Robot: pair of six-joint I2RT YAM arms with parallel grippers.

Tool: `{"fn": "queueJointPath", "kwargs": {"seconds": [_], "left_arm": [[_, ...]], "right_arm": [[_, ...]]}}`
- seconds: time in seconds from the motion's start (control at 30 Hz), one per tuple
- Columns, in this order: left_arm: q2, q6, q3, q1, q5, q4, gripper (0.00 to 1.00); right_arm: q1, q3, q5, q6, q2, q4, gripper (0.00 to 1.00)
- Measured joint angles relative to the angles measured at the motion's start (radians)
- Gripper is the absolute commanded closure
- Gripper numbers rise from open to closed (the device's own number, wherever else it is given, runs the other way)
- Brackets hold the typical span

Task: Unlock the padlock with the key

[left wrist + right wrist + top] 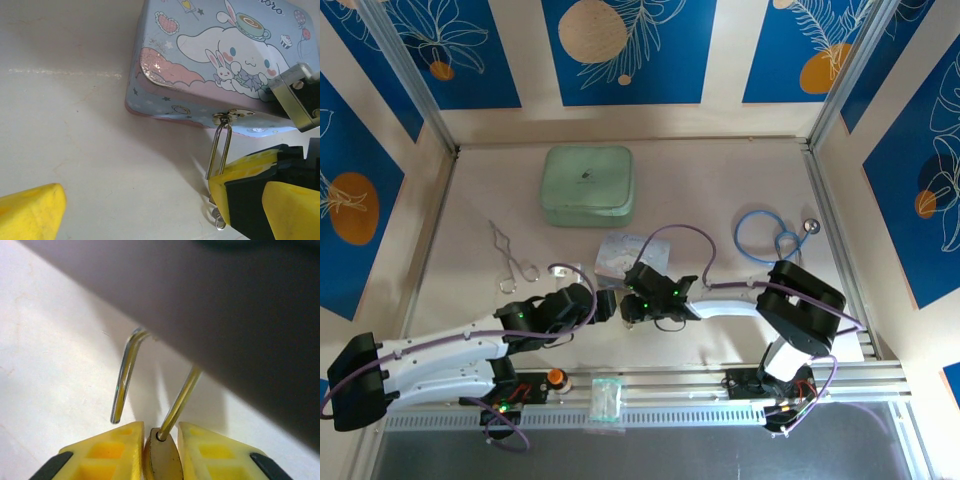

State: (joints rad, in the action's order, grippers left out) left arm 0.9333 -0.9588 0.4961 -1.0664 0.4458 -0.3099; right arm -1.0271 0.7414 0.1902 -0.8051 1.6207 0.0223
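Yellow fingers [125, 450] of right gripper [161, 427] clenched on brass body of padlock [161, 460], held edge-on between them. Shackle open: one leg seated in body, other leg's tip hanging free beside it, bend hooked up under pale-blue tin [210, 60]. From left wrist: shackle threaded through clasp on tin's front edge, padlock hanging just below tin, same fingers pinching it. Small silver loop [218, 221] poking out beneath, too little visible to name. Tin shut, contents hidden. Lid printed with white long-eared cartoon character, rabbits, cup, hearts; lettering cut off, only "oro" legible. Left gripper [165, 200] spread wide, grasping nothing, padlock untouched by it. From above: both grippers tip to tip on tin's near side. Mint-green case [587, 185] beyond tin, lid down, contents unseen, small logo unreadable.
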Motion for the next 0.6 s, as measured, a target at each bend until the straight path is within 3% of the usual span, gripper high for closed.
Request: {"fn": "queueJointPath", "kwargs": {"seconds": [0.2,0.37,0.6], "left_arm": [[-0.002,0.104,0.023,0.009,0.012,-0.005,0.0],[0.06,0.325,0.122,0.014,0.011,-0.001,0.0],[0.296,0.647,0.317,0.017,0.01,-0.006,0.03]], "right_arm": [[0.05,-0.105,-0.055,-0.019,-0.075,-0.093,0.83],[0.1,-0.186,-0.113,-0.026,-0.148,-0.139,0.83],[0.192,-0.282,-0.174,-0.022,-0.263,-0.136,0.83]]}}
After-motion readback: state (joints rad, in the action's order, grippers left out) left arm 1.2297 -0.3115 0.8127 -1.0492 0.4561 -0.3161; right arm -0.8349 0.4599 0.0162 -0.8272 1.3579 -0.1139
